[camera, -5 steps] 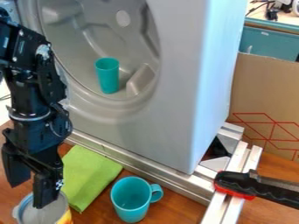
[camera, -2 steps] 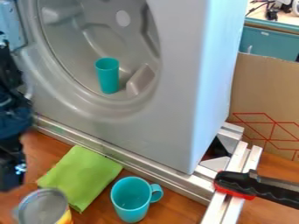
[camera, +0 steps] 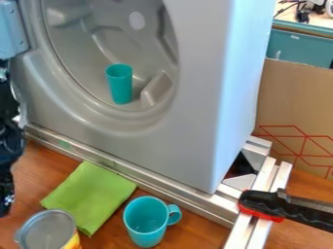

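My gripper (camera: 5, 194) hangs at the left edge, partly cut off by it, above the wooden table and up and left of a can. The open metal can (camera: 46, 232) with a yellow-orange side stands at the bottom left. A green cloth (camera: 91, 194) lies folded beside it. To the cloth's right is a teal mug (camera: 147, 221), upright, its handle to the right. Inside the round opening of a grey washing machine-like shell (camera: 189, 121) stands a teal cup (camera: 120, 84).
Metal rails (camera: 149, 183) run along the foot of the grey shell. A black and red clamp (camera: 280, 206) sits over the rails at the right. Behind stands a cardboard sheet (camera: 296, 107) with red lines. A blue-grey hinge (camera: 11, 29) is at the upper left.
The arm has moved left, partly out over the view's edge, away from above the can. More of the cloth and of the can's rim shows. The mug and the cup have stayed put.
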Controlling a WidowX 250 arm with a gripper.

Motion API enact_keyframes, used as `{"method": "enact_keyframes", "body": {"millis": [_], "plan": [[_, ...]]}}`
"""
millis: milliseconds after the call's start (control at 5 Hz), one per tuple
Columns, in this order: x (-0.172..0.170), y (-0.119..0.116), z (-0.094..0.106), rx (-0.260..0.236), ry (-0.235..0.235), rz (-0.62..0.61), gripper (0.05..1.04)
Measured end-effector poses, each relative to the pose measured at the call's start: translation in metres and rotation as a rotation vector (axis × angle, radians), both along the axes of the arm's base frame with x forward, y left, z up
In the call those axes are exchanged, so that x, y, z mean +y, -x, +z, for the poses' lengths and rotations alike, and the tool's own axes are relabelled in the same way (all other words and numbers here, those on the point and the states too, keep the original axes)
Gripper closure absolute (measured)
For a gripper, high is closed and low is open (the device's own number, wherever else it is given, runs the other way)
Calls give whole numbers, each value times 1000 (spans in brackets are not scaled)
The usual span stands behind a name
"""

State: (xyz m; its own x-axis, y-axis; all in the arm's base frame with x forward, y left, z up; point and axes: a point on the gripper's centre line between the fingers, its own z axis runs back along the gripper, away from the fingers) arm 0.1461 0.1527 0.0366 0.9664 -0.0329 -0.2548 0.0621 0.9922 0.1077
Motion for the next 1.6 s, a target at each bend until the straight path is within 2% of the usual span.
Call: {"method": "enact_keyframes", "body": {"millis": [200, 400, 600, 800, 1000, 1200, 1400, 1600], "plan": [[8, 3, -12, -7, 5, 35, 83], [8, -10, -26, -75, 22, 19, 83], [0, -18, -33, -189, 129, -26, 83], [-7, -19, -36, -213, 152, -1, 83], [-29, -27, -35, -173, 178, -1, 83], [-65, -32, -30, -73, 178, -12, 83], [-90, -37, -23, 5, 164, -67, 83], [-113, -47, -22, 38, 189, -91, 83]]}}
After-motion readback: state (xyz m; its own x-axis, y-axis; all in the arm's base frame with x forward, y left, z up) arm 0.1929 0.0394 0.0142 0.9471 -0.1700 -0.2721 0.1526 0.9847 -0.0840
